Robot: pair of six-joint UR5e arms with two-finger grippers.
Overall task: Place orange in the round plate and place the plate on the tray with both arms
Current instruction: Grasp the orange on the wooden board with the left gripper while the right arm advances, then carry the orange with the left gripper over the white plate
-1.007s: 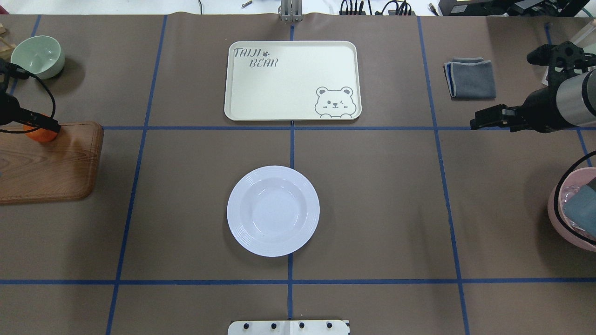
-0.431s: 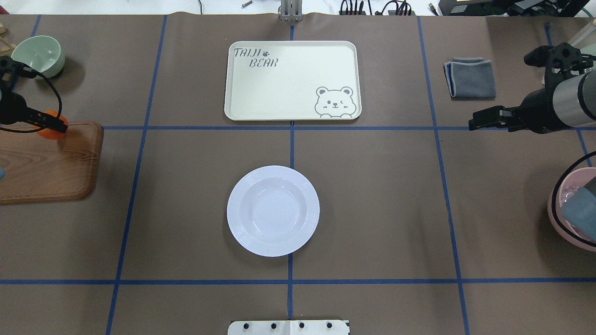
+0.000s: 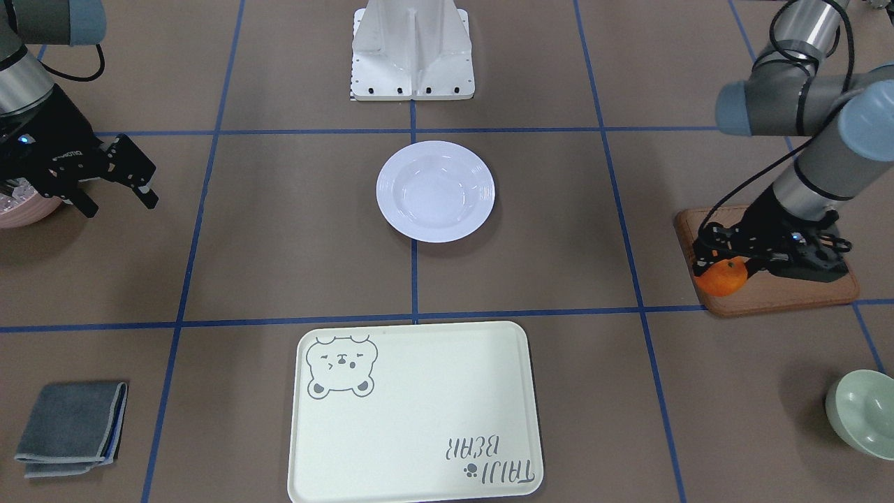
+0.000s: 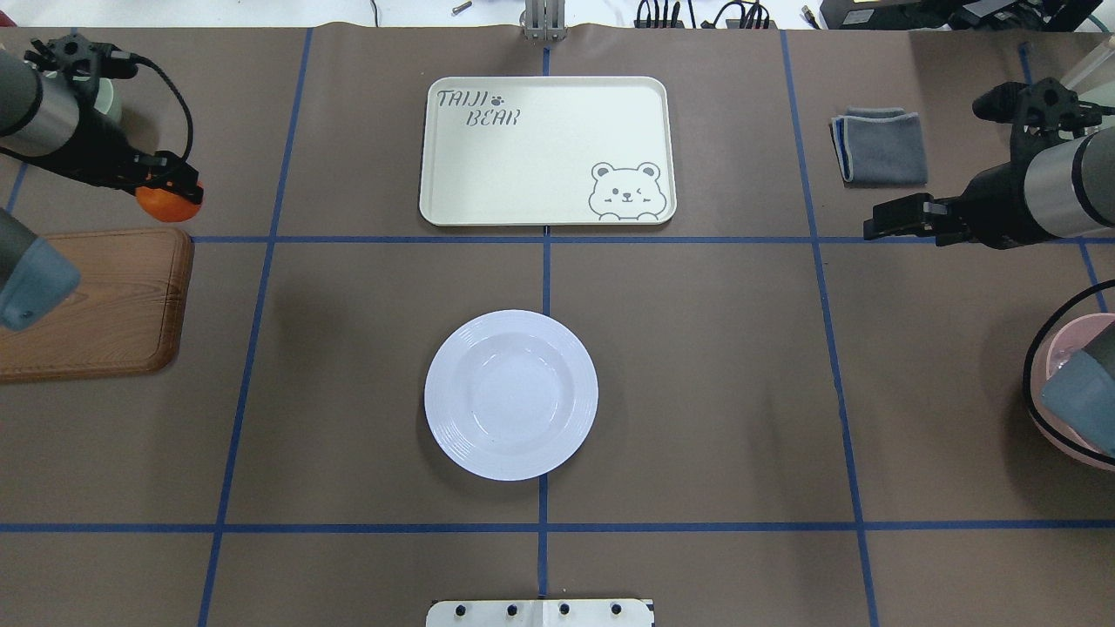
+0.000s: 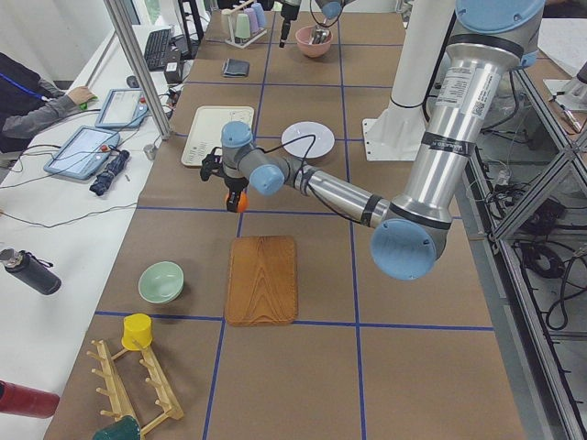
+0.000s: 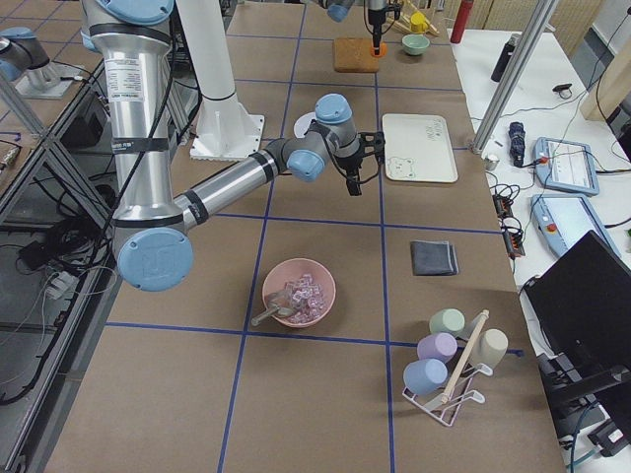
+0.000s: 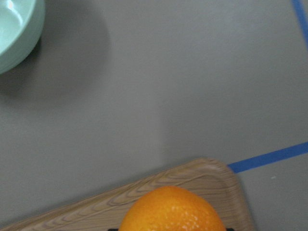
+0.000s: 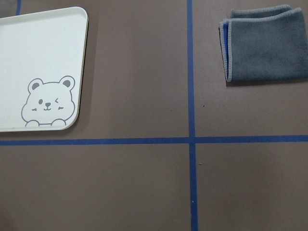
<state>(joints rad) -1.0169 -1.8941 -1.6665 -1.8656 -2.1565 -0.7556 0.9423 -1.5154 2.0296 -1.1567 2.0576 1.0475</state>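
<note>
The orange (image 4: 165,205) hangs in the air, my left gripper (image 4: 174,193) shut on it, just past the far corner of the wooden board. In the front-facing view the orange (image 3: 723,277) shows under the black fingers; the left wrist view has the orange (image 7: 171,209) at its bottom edge. The white round plate (image 4: 511,394) lies bare at the table's middle, well right of that gripper. The cream bear tray (image 4: 547,151) lies beyond the plate. My right gripper (image 3: 119,201) hovers open and holds nothing near the table's right side, far from the plate (image 3: 435,191) and the tray (image 3: 415,412).
A brown wooden board (image 4: 87,305) lies at the left edge, with a pale green bowl (image 3: 862,412) beyond it. A folded grey cloth (image 4: 880,145) sits at the far right. A pink bowl (image 6: 299,293) stands at the near right. Blue tape lines cross the brown table.
My left gripper has lifted the orange off the wooden board and carried it farther away and to the right. The right gripper has crept slightly left.
</note>
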